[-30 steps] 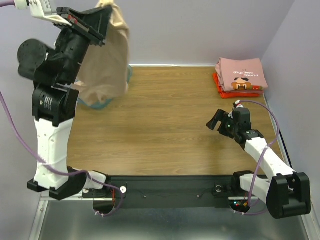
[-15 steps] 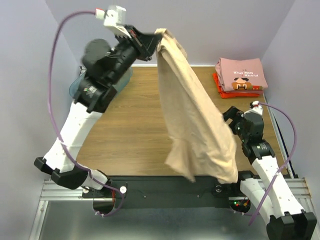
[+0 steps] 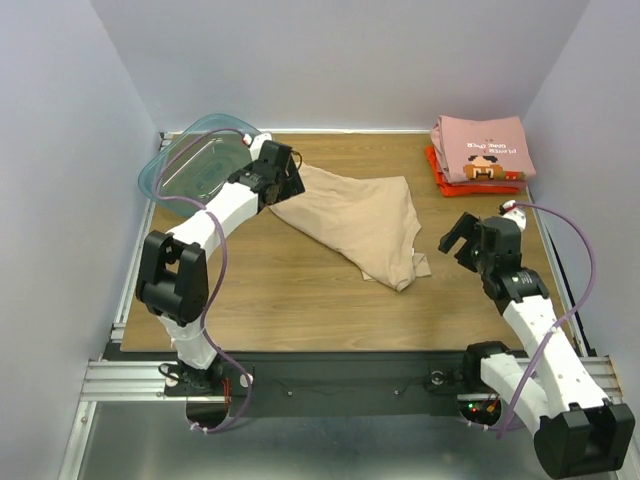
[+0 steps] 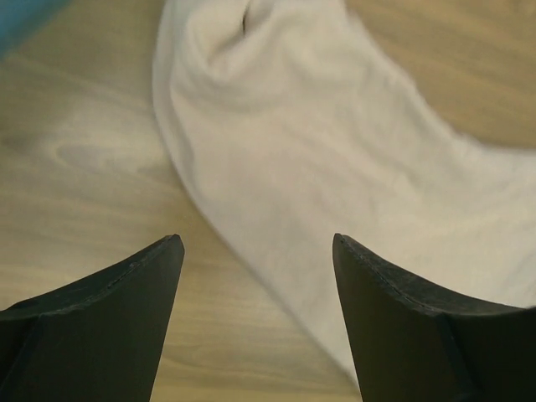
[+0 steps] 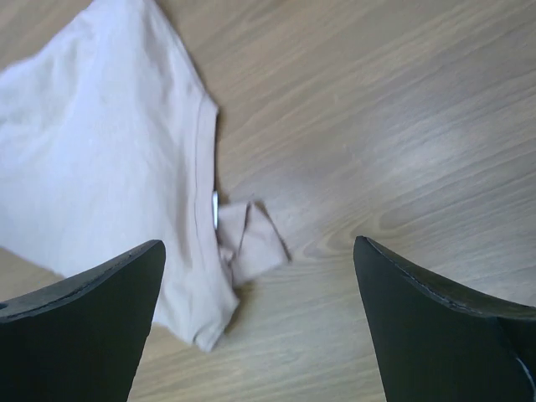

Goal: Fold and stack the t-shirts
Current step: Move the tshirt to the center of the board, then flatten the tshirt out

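Note:
A tan t-shirt [image 3: 360, 220] lies crumpled and spread on the wooden table in the middle. My left gripper [image 3: 288, 176] hovers at its upper left corner, open, with the cloth [image 4: 335, 167] below and between the fingers, none of it held. My right gripper [image 3: 458, 238] is open just right of the shirt, whose hem and a small twisted flap [image 5: 247, 239] show in the right wrist view. At the back right a folded pink t-shirt [image 3: 483, 148] with a cartoon print rests on a folded red-orange t-shirt [image 3: 437, 170].
A translucent teal plastic tub [image 3: 195, 160] stands at the back left corner, just behind the left arm. Grey walls close in the table on three sides. Bare wood [image 3: 280, 290] runs along the table's near side.
The left arm swung the tan shirt from high at the back left across and down onto the table, then let go of it. The right arm shifted slightly.

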Motion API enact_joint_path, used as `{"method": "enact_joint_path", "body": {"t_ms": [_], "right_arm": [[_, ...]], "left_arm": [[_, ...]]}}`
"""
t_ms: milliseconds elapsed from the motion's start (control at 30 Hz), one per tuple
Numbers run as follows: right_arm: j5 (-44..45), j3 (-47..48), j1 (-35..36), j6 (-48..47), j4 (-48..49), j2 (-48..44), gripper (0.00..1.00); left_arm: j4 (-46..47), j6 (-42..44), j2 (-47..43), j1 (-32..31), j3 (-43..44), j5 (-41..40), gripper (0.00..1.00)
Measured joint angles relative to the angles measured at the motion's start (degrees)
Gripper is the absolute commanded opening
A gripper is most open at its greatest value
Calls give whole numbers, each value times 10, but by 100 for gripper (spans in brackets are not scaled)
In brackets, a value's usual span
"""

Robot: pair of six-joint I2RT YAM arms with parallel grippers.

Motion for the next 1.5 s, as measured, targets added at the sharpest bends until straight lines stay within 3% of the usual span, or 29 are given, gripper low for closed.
{"method": "enact_joint_path", "body": {"t_ms": [433,567,700,867,1033,1133,1167,1233,1267,1500], "right_arm": [[-145,-40,0,-7,13,30,100],[-146,-66,0,7,13,39,99],[-130,-66,0,20,20,99,94],[-127,-65,0,38,40,211,69],[-153,-50,0,37,86,257,61],[-174,-37,0,32,109,285,49],[-182,-34,0,31,117,293,33],[-194,-27,0,26,132,312,18],[-197,-26,0,27,137,317,0],[-271,-65,1,10,152,294,0]], "left_arm": [[114,-34,-176,-55,-217,51,84],[131,-64,-226,-109,-343,70,84],[148,-85,-251,-192,-384,88,84],[191,-99,-228,-267,-370,101,84],[203,-108,-198,-279,-360,103,84],[203,-116,-203,-279,-362,97,84],[203,-119,-208,-279,-364,92,85],[201,-127,-230,-279,-376,83,85],[197,-133,-248,-279,-386,74,85],[148,-169,-358,-278,-428,14,88]]}}
